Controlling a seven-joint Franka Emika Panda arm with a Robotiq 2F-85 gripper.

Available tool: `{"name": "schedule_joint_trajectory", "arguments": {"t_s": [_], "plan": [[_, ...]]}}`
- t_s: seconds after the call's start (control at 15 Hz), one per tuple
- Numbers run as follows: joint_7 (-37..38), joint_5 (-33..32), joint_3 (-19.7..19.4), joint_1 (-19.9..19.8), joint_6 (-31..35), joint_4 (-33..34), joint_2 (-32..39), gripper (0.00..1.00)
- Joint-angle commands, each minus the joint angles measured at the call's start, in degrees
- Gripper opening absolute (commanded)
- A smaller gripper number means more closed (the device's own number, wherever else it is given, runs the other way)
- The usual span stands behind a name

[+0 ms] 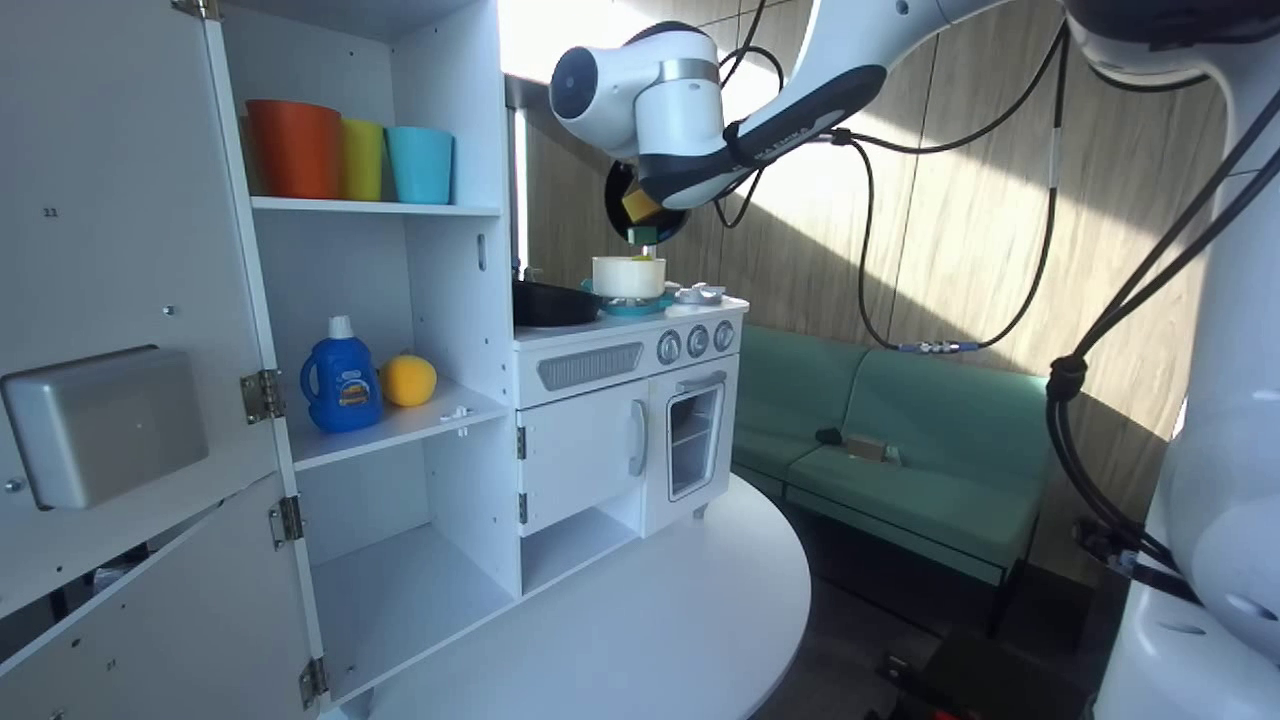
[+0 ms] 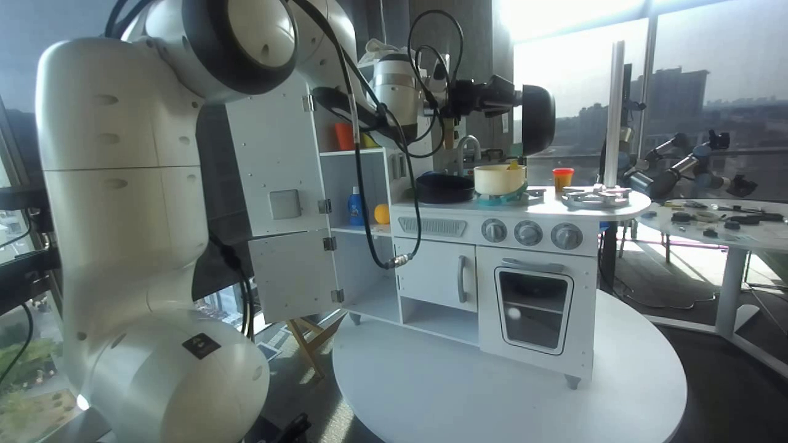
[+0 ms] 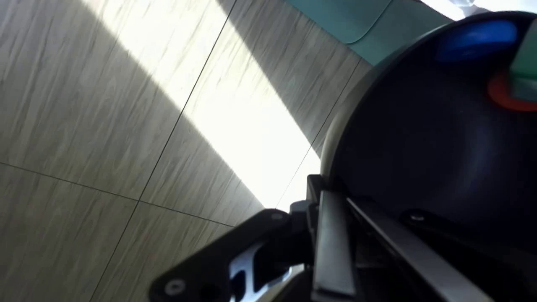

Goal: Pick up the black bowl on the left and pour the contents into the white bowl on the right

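The gripper [image 3: 333, 188] is closed upon the rim of the black bowl [image 2: 539, 120], which is tilted on its side, higher than the white bowl [image 2: 498, 181]. A green block [image 1: 642, 236] seems near its lower lip.

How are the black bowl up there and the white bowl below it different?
The black bowl is tilted on its side, while the white bowl stands upright. The jaws hold the black bowl aloft by its rim; the white bowl sits on the toy stove. Both are round.
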Motion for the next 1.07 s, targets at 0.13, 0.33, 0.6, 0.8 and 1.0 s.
{"name": "schedule_joint_trajectory", "arguments": {"t_s": [0.13, 0.33, 0.6, 0.8, 1.0], "plan": [[3.1, -7.5, 1.9, -0.2, -3.3, -4.5, -1.5, 0.07], [3.7, -9.6, 2.5, -0.2, -4.4, -5.3, -1.9, 0.07], [4.4, -10.3, 3.0, -0.5, -5.2, -4.6, -2.5, 0.07], [4.9, -4.9, 2.6, -1.6, -2.4, -3.1, -4.2, 0.07], [4.6, 3.7, 1.6, -3.2, 2.3, -1.4, -6.7, 0.07]]}}
